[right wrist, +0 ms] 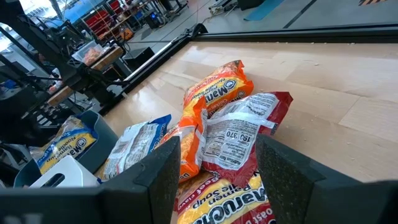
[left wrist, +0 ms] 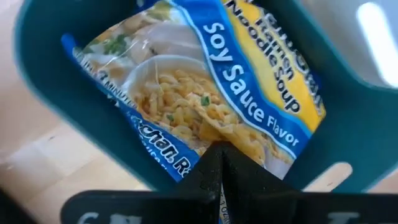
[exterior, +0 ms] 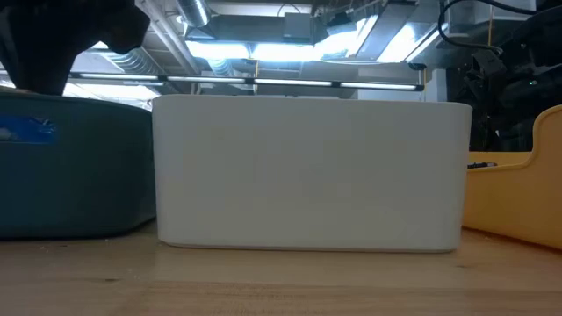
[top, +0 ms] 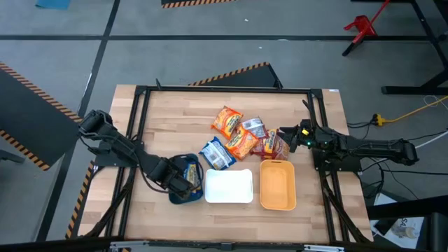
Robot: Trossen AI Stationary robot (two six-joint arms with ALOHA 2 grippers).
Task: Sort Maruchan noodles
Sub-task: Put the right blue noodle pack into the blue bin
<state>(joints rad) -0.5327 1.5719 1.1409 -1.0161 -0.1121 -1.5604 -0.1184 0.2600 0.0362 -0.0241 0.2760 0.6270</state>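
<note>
Left gripper (top: 183, 180): hanging over the teal tray (top: 175, 197) at the bench's near left; in the left wrist view the jaws are pressing together on the edge of a blue soy-sauce packet (left wrist: 224, 93), which is lying inside that tray.
Right gripper (right wrist: 214, 162): reaching in from the bench's right side, jaws half open, nothing between them.
Loose pile: remaining packets are sitting mid-bench, behind the trays. An orange packet (top: 227, 120) and a second orange one (top: 241, 142) are lying touching; a dark red packet (top: 273, 145) is just beside the right gripper; a second blue packet (top: 217, 153) is resting near the teal tray.
Trays: the white tray (top: 228, 186) and orange tray (top: 278, 185) are standing in a row beside the teal one, both showing no packets.
Deciding relation: the dark red packet is lying directly ahead of the right jaws, its long axis running roughly along their line of approach; the right arm is plainly nearer.
Judgement: sorting is only beginning; the left arm is likely depositing its blue packet.
Risk: overlapping packets may be dragging together.
</note>
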